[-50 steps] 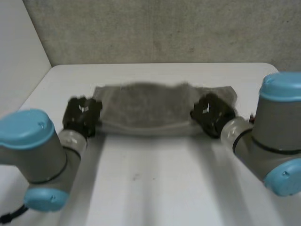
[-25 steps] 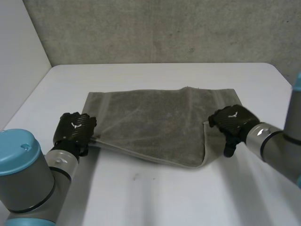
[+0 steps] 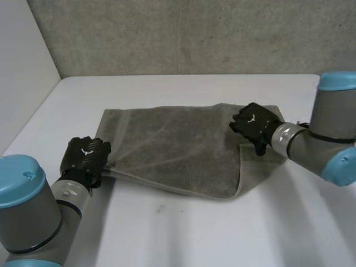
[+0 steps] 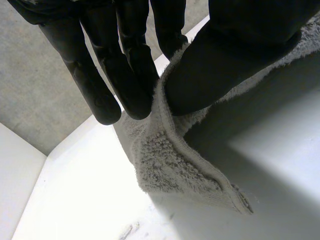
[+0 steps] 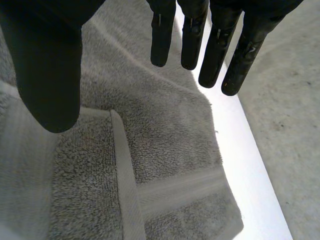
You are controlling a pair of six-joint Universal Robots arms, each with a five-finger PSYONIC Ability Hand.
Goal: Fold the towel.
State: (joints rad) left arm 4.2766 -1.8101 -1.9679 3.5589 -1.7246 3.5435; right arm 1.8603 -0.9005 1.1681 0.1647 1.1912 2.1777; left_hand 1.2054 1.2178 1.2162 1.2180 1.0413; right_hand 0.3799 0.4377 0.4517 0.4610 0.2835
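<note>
The grey towel (image 3: pixel 178 147) lies folded double on the white table (image 3: pixel 183 233), its upper layer slanting so the lower layer peeks out at the right. My left hand (image 3: pixel 86 158) is at the towel's near left corner, and in the left wrist view its fingers (image 4: pixel 105 90) and thumb pinch the towel's edge (image 4: pixel 170 165). My right hand (image 3: pixel 253 122) hovers over the towel's far right part. In the right wrist view its fingers (image 5: pixel 235 55) are straight and the thumb stands apart, with the towel (image 5: pixel 150 140) lying flat beneath.
A grey wall (image 3: pixel 183 33) rises behind the table's far edge, and a white wall (image 3: pixel 22 67) stands at the left. Bare tabletop stretches in front of the towel and to its right.
The towel was drawn toward me and laid down. My right hand let go of it, opened and moved back over the far right part. My left hand keeps its pinch.
</note>
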